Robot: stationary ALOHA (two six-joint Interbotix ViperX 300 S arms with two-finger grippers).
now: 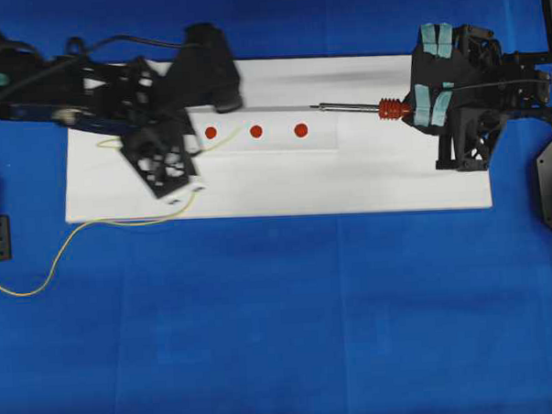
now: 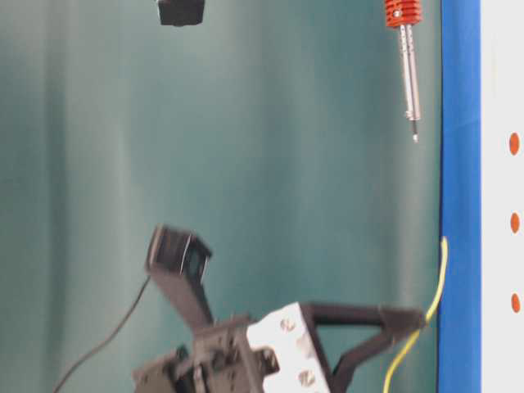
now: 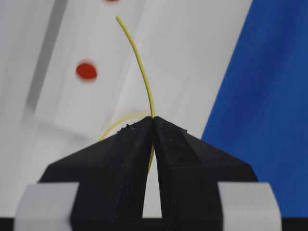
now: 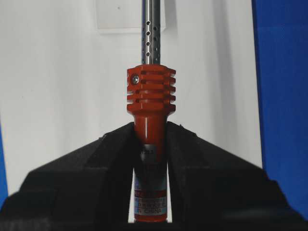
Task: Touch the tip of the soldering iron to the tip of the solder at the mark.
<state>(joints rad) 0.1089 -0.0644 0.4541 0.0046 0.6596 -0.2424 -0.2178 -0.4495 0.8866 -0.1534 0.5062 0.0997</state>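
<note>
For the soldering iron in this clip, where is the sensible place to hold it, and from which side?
Grip the soldering iron on its red handle behind the ribbed collar, coming from the cord end, as the right gripper does. That leaves the metal shaft and tip projecting free toward the marks.

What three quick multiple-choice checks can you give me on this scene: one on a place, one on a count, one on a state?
1. Where is the soldering iron?
A. Lying on the blue cloth
B. Held in the right gripper, up off the white board
C. Held in the left gripper

2. How many red marks are on the board?
A. Three
B. Two
C. Five

3. What is the left gripper doing?
A. Standing open
B. Shut on nothing
C. Pinching the solder

Answers:
1. B: the right wrist view shows the fingers clamped on the red handle, and the table-level view shows the iron in the air.
2. A: the overhead view shows three dots in a row.
3. C: the yellow wire comes out between the closed fingertips.
</note>
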